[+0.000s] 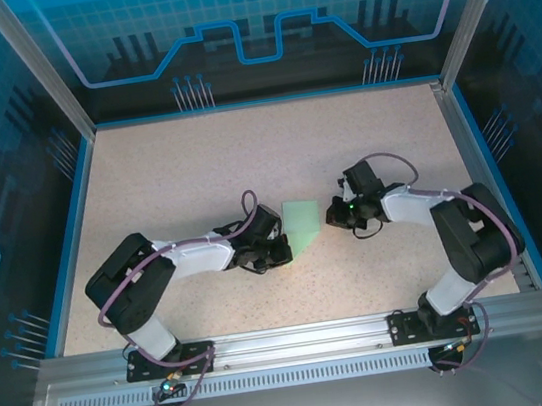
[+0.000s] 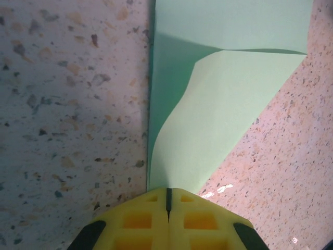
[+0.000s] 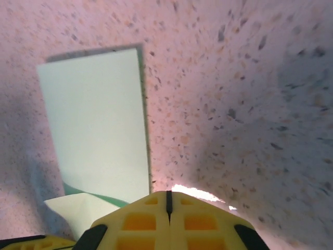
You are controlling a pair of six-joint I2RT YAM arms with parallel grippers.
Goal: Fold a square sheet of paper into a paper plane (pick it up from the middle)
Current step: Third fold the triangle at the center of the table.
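The pale green sheet of paper [image 1: 302, 224] lies mid-table as a narrow folded rectangle. One corner flap [image 2: 218, 114] curls up off it and narrows down into my left gripper [image 2: 167, 190], which is shut on that corner. From above, the left gripper [image 1: 280, 253] sits at the sheet's near left corner. My right gripper [image 3: 167, 194] is shut with nothing between its fingers, its tip down at the sheet's edge [image 3: 147, 156]. From above, this gripper [image 1: 337, 216] is just right of the paper. The raised flap [image 3: 78, 208] also shows in the right wrist view.
The speckled beige tabletop [image 1: 195, 163] is bordered by a blue rim and metal frame posts [image 1: 41, 74]. Both arms reach inward from the near edge, elbows bent outward. Bare table stretches behind the paper toward the back wall.
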